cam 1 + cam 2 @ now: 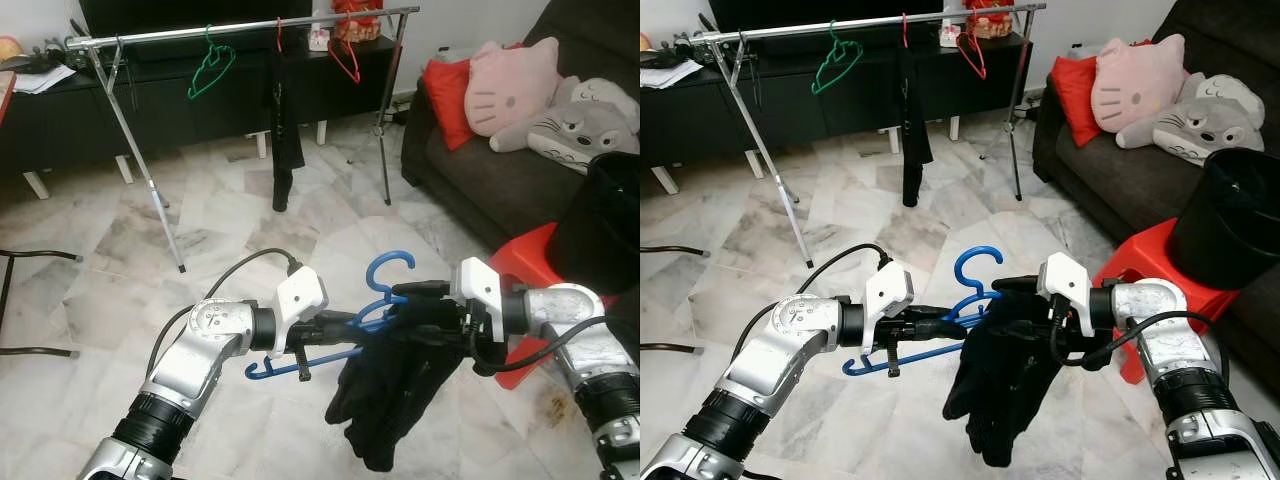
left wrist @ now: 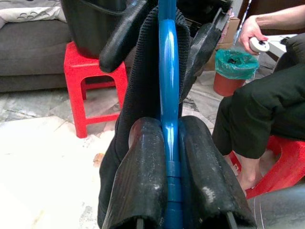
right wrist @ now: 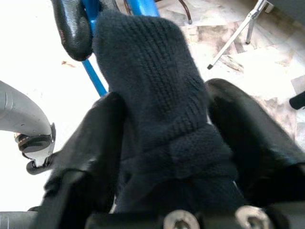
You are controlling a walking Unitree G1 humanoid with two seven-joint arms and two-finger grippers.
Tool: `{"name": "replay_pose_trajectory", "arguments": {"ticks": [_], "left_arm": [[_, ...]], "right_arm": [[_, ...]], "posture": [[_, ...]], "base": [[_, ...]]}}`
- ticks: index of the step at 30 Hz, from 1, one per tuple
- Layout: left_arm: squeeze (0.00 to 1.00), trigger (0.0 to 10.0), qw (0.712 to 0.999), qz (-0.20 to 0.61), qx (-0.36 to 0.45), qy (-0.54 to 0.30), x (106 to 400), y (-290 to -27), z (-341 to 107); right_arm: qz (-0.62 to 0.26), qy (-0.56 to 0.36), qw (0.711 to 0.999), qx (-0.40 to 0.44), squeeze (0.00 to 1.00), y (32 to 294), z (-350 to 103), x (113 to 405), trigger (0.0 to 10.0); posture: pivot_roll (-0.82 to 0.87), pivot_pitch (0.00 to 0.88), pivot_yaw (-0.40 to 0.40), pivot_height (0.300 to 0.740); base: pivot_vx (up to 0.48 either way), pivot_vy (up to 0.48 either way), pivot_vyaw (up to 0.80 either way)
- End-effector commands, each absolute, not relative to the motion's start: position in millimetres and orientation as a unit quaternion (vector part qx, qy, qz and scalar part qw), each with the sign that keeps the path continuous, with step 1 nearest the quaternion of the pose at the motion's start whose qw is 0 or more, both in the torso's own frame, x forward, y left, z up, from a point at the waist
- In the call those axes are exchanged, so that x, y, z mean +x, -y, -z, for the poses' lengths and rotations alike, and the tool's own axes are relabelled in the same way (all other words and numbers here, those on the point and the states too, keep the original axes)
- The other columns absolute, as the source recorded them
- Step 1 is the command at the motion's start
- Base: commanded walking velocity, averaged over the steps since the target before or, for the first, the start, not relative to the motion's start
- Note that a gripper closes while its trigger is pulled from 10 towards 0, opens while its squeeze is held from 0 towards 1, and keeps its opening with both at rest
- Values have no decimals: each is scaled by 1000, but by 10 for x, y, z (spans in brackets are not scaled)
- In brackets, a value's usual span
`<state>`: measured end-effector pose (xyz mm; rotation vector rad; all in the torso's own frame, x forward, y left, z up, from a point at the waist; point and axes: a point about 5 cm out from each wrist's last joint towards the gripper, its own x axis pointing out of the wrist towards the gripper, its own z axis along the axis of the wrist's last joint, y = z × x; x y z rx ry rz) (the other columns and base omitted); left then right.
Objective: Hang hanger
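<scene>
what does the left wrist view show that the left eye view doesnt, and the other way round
Left wrist view alone: a seated person's hand holding a small white object, and a green-lined bin beside them.

Left eye view alone: the clothes rail with a green hanger and a red hanger, and the plush cushions on the sofa.

Both: the blue hanger clamped in the left gripper, the dark knitted garment draped on it, the red stool.

Sofa with red cushion and plush toys; black bin on red stool; seated person near green-lined bin
</scene>
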<state>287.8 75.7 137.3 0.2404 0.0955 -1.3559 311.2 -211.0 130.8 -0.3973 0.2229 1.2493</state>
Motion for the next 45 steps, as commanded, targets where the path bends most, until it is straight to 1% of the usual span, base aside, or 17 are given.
{"name": "replay_pose_trajectory", "arguments": {"ticks": [1, 15, 32, 33, 45], "left_arm": [[0, 10000, 752, 648, 120, -6, 2840, -633, -1523], [0, 10000, 753, 647, 121, -2, 2848, -618, -1523], [0, 10000, 748, 651, 127, -23, 2882, -624, -1498], [1000, 10000, 749, 651, 124, -26, 2887, -626, -1498], [1000, 10000, 748, 651, 125, -40, 2882, -714, -1492]], "right_arm": [[-581, -103, 786, -185, 0, 2100, -1316, 3122, 0], [-591, -123, 776, -180, 0, 2065, -1241, 3091, 0], [-592, -128, 776, -173, 0, 2022, -1197, 3080, 0], [-592, -128, 776, -173, 0, 2021, -1200, 3082, 0], [-580, -142, 780, -187, 0, 2040, -1145, 3094, 0]], "posture": [[-62, 0, -66, 740], [-58, 0, -62, 740], [-63, 0, -51, 740], [-62, 0, -53, 740], [-54, 0, -55, 740]], "base": [[0, 0, 0], [0, 0, 0], [0, 0, 0], [0, 0, 0], [0, 0, 0]]}}
